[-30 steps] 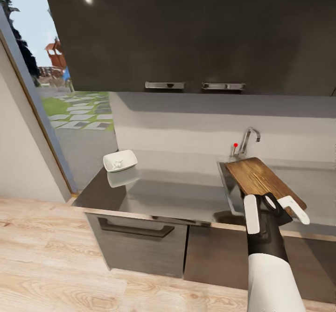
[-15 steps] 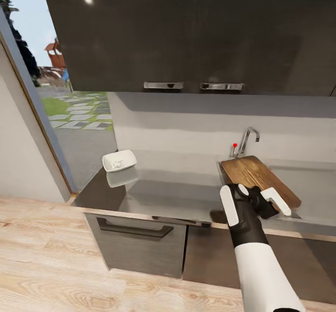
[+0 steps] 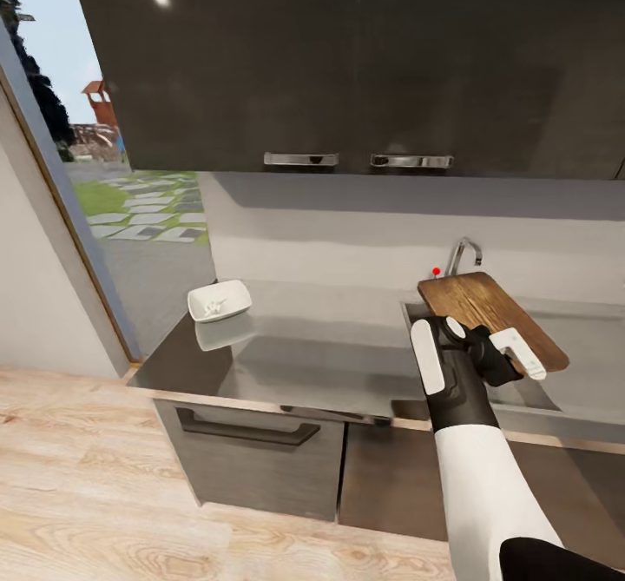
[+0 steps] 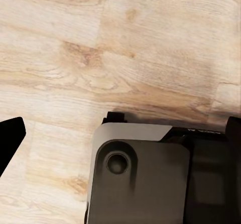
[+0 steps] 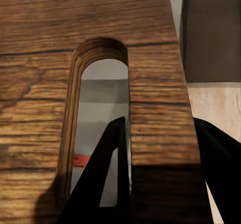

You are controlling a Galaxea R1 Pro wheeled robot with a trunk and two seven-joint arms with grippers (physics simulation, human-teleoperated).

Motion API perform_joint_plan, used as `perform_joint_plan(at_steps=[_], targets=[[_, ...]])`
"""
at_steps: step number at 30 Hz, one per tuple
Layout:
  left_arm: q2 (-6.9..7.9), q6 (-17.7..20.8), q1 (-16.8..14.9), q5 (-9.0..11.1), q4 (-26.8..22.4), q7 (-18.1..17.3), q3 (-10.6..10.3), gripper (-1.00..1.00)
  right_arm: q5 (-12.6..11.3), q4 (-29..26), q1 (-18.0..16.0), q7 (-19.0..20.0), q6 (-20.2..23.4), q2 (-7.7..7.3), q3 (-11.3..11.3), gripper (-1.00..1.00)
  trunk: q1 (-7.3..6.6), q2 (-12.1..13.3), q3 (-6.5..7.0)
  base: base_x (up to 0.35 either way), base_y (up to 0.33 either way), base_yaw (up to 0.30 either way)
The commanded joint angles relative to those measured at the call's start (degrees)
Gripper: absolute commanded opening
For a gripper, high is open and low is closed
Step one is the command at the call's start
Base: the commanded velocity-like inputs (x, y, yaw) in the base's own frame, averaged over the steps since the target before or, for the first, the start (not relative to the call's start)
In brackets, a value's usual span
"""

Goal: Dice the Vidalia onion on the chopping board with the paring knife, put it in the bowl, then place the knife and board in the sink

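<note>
While the right gripper (image 3: 476,351) held the chopping board (image 3: 489,312) above the sink (image 3: 417,325), I could see why the grip sat where it did: in the right wrist view one dark finger (image 5: 103,174) poked through the oval handle slot of the board (image 5: 90,73) and the other lay outside its edge, so the fingers were clamped on the strip of wood beside the slot. That hold let the arm carry the board out flat, its far end reaching toward the chrome tap (image 3: 463,255) at the back wall. The board hung over the basin, not resting in it, which I took to mean the last step was near: it wanted only lowering and letting go.

Through the slot a small red patch (image 5: 78,159) showed below, perhaps the paring knife's handle already in the basin, though I could not be sure. The white bowl (image 3: 219,300) stood well apart at the far left of the countertop (image 3: 295,355), with pale bits inside. The left wrist camera looked down at the wooden floor (image 4: 120,48) and the robot's own base; whether that hand's fingers were apart or together I could not tell.
</note>
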Motion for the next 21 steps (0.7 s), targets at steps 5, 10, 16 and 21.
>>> perform_joint_plan(at_steps=[5, 10, 16, 21], targets=[[0.05, 0.0, 0.0, 0.5, -0.1, 0.4, -0.5, 1.00, -0.1, 0.4, -0.1, -0.1, -0.4, 0.03, -1.6, -1.00, 0.05, -0.1, -0.21, 0.237, -0.162, 0.000], [0.05, 0.0, 0.0, 0.5, -0.1, 0.4, -0.5, 1.00, -0.1, 0.6, -0.1, 0.2, -0.5, 0.03, -4.2, -1.00, 0.05, -0.1, -0.48, 0.266, -0.170, 0.000], [0.05, 0.0, 0.0, 0.5, 0.0, 0.4, -0.5, 1.00, -0.1, 3.1, -0.1, 0.5, -0.6, 0.03, -4.6, -1.00, 0.05, -0.1, -0.55, 0.181, -0.128, 0.000], [0.05, 0.0, 0.0, 0.5, 0.0, 0.4, -0.5, 1.00, -2.2, 6.4, -0.1, 0.7, -0.9, 0.03, -4.7, -1.00, 0.05, -0.1, -0.63, 0.016, -0.013, 0.000]])
